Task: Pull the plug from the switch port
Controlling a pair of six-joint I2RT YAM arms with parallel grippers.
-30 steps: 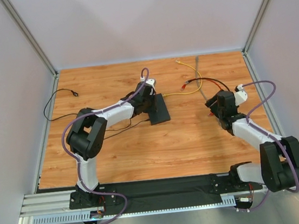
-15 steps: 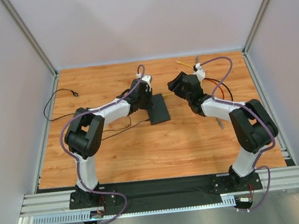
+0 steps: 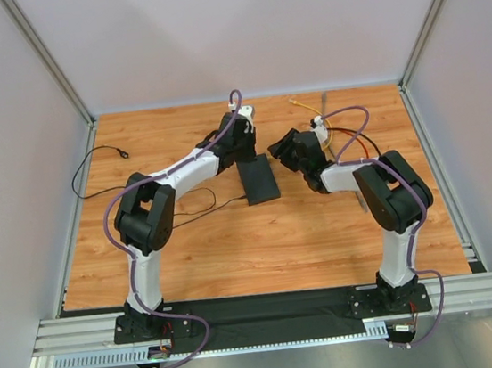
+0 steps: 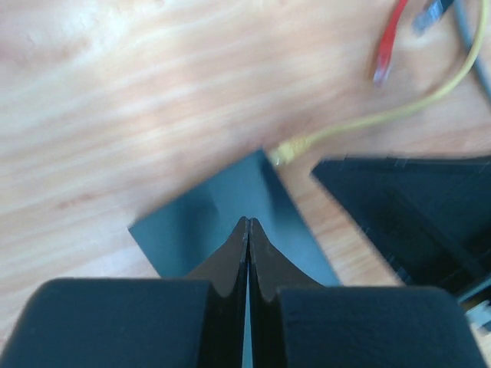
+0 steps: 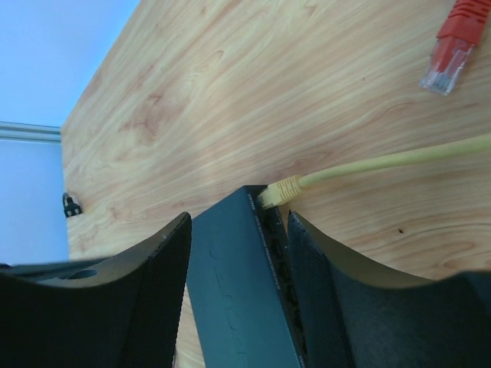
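The switch [image 3: 260,180] is a flat black box lying mid-table. A yellow plug [image 5: 278,192] sits in the end socket at its far corner, and its yellow cable [image 3: 300,151] trails off to the right. My left gripper [image 4: 247,224] is shut with nothing in it, and its tips point down over the switch's [image 4: 207,222] top. My right gripper [image 5: 239,222] is open. Its fingers [image 5: 330,284] stand off the switch's far right corner, just short of the plug. In the top view the two grippers, left [image 3: 247,154] and right [image 3: 279,157], meet at the switch's far end.
A loose red plug [image 5: 453,46] lies inside the curve of the yellow cable, among red, black and grey cables [image 3: 352,135] at the back right. A thin black lead [image 3: 99,154] runs along the left side. Aluminium posts and grey walls enclose the table.
My right arm swung from the table's right side over to the switch's far end, its jaws narrowing a little. My left gripper stayed shut and shifted slightly toward the far end.
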